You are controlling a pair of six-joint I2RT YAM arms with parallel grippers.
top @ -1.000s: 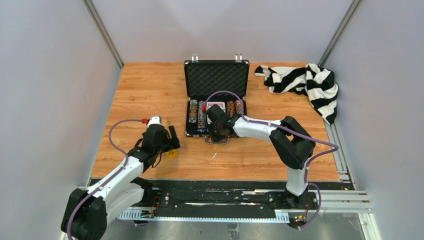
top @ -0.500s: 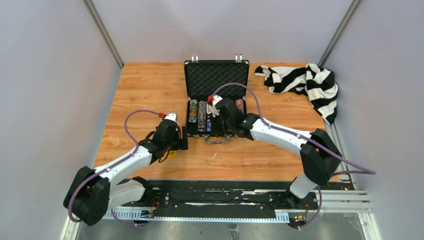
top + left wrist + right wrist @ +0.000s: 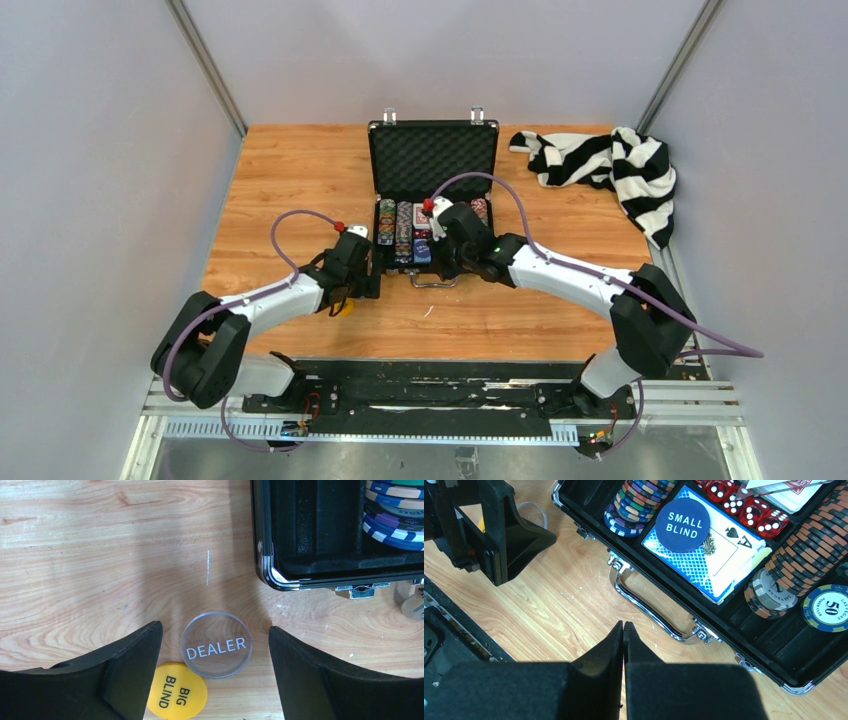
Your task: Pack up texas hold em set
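Left gripper [image 3: 214, 632] wide apart, empty, over dealer button [image 3: 216, 644] | right gripper [image 3: 623, 629] pressed closed, empty, by handle [image 3: 649, 611] | case [image 3: 433, 152] open, mid tabletop [image 3: 290, 180], toward far edge | next: lower flat, pinch dealer's rim, avoid big blind [image 3: 176, 694]

Left arm [image 3: 280, 300] and right arm [image 3: 565, 272] stretch toward the middle of the worktop [image 3: 300, 180]; the left gripper [image 3: 215, 631] spreads its fingers wide, the right gripper [image 3: 623, 630] presses its fingers together.

I see a wood-grain counter [image 3: 290, 180] boxed in by 3 plain grey walls [image 3: 440, 55], with 2 metal posts [image 3: 205, 65] at 11 and 1 o'clock. A black rail [image 3: 450, 385] runs along 6 o'clock; the light is even.
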